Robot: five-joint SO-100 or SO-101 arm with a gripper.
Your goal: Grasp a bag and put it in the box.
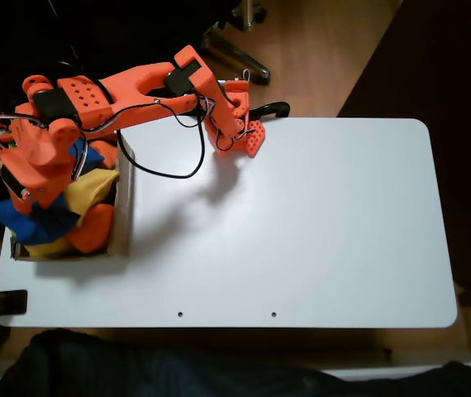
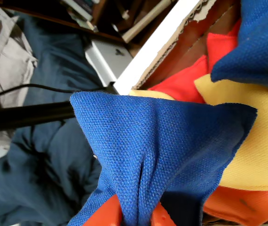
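Observation:
My gripper (image 1: 27,197) is shut on the bag (image 1: 14,213), a royal-blue fabric beanbag, at the left end of the table. In the wrist view the gripper (image 2: 135,219) pinches the bag (image 2: 162,150) from below, and the cloth bunches between the orange fingertips (image 2: 101,217). The bag hangs over the left part of the box (image 1: 125,198), a low brown cardboard box whose wall (image 2: 190,44) runs across the upper wrist view. Inside lie yellow (image 2: 256,146) and orange (image 2: 190,80) beanbags and a second blue one (image 2: 261,42).
The orange arm (image 1: 136,87) reaches left from its base (image 1: 240,128) at the table's far edge. A white table (image 1: 302,223) spreads to the right of the box. Dark cloth (image 2: 40,160) and a black bar (image 2: 26,117) lie beyond the box.

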